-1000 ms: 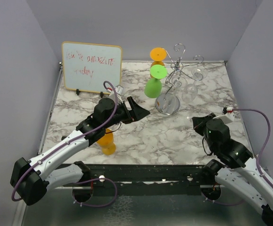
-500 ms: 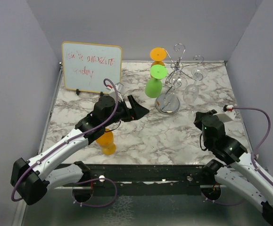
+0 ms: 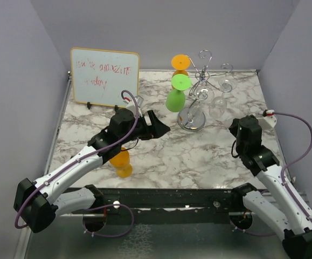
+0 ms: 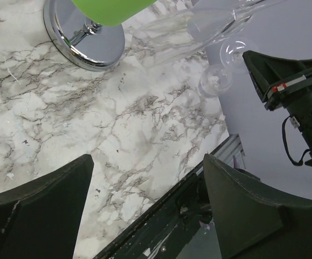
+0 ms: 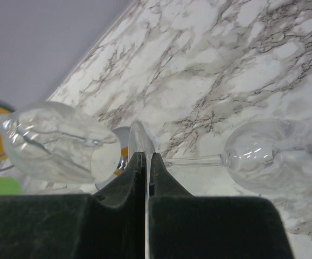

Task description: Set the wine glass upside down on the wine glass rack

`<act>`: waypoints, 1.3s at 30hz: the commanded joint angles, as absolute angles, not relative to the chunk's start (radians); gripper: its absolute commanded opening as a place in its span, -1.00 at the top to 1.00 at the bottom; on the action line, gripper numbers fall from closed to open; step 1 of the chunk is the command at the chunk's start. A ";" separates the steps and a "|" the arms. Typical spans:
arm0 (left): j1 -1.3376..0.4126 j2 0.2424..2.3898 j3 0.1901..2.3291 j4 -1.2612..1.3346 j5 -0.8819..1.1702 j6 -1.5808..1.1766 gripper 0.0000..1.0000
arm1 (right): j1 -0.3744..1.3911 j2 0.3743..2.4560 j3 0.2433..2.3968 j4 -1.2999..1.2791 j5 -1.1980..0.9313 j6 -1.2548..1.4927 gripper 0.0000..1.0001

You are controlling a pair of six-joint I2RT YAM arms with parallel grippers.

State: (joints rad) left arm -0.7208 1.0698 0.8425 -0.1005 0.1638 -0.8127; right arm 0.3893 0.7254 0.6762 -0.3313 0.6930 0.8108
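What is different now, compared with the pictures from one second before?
The right arm moved farther back and slightly rightward, its jaws shut on the foot of the clear wine glass. The left arm, the wine glass rack and the green glass stayed in place.

A table (image 3: 161,154) with a white marble top veined in grey, walled in by plain pale panels on three sides. At the back left a small whiteboard (image 3: 104,75) with red scribbled writing stands propped on the top. Toward the back right the wine glass rack (image 3: 191,121) rests on its round chrome base. Near the front left edge an orange glass (image 3: 123,164) sits on the marble, partly hidden by an arm
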 commanded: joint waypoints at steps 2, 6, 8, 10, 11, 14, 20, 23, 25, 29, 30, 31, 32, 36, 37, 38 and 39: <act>-0.713 1.079 0.873 -0.110 0.152 -0.780 -0.68 | 0.200 0.779 0.703 -0.233 0.471 0.800 0.98; -0.711 1.077 0.871 -0.115 0.156 -0.778 -0.68 | 0.080 0.859 0.763 -0.182 0.359 0.808 0.98; -0.711 1.079 0.877 -0.122 0.166 -0.772 -0.68 | 0.022 0.922 0.840 -0.185 0.317 0.818 0.98; -0.711 1.081 0.889 -0.134 0.183 -0.760 -0.68 | 0.006 0.983 0.912 -0.162 0.314 0.812 0.98; -0.711 1.081 0.895 -0.142 0.189 -0.754 -0.68 | 0.005 1.008 0.938 -0.140 0.319 0.804 0.98; -0.711 1.074 0.908 -0.156 0.193 -0.739 -0.68 | -0.017 1.083 1.005 -0.084 0.324 0.796 0.98; -0.711 1.055 0.916 -0.169 0.186 -0.734 -0.69 | -0.043 1.206 1.124 0.071 0.257 0.754 0.98; -0.711 1.054 0.920 -0.173 0.188 -0.736 -0.69 | -0.047 1.278 1.213 0.113 0.191 0.710 0.98; -0.710 1.055 0.921 -0.172 0.187 -0.740 -0.69 | -0.047 1.323 1.269 0.126 0.143 0.698 0.98; -0.710 1.052 0.917 -0.170 0.189 -0.747 -0.69 | -0.047 1.389 1.332 0.196 0.015 0.697 0.98; -0.711 1.051 0.916 -0.171 0.189 -0.748 -0.69 | -0.046 1.405 1.348 0.205 -0.021 0.700 0.98; -0.710 1.050 0.916 -0.171 0.188 -0.750 -0.69 | -0.046 1.420 1.362 0.217 -0.056 0.706 0.98; -0.711 1.049 0.915 -0.172 0.188 -0.751 -0.69 | -0.047 1.434 1.374 0.229 -0.089 0.712 0.98; -0.711 1.045 0.913 -0.172 0.188 -0.755 -0.69 | -0.047 1.480 1.404 0.273 -0.203 0.733 0.98; -0.712 1.043 0.912 -0.172 0.186 -0.755 -0.69 | -0.047 1.488 1.411 0.276 -0.225 0.733 0.98; -0.711 1.042 0.911 -0.171 0.186 -0.756 -0.69 | -0.047 1.496 1.418 0.274 -0.247 0.736 0.98; -0.710 1.042 0.910 -0.170 0.183 -0.756 -0.70 | -0.047 1.500 1.426 0.262 -0.264 0.739 0.98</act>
State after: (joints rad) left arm -0.7147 1.0660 0.8909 -0.1661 0.1711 -0.7551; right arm -0.0414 1.4765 1.3720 0.1875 -0.1097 0.7322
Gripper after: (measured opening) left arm 0.845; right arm 0.047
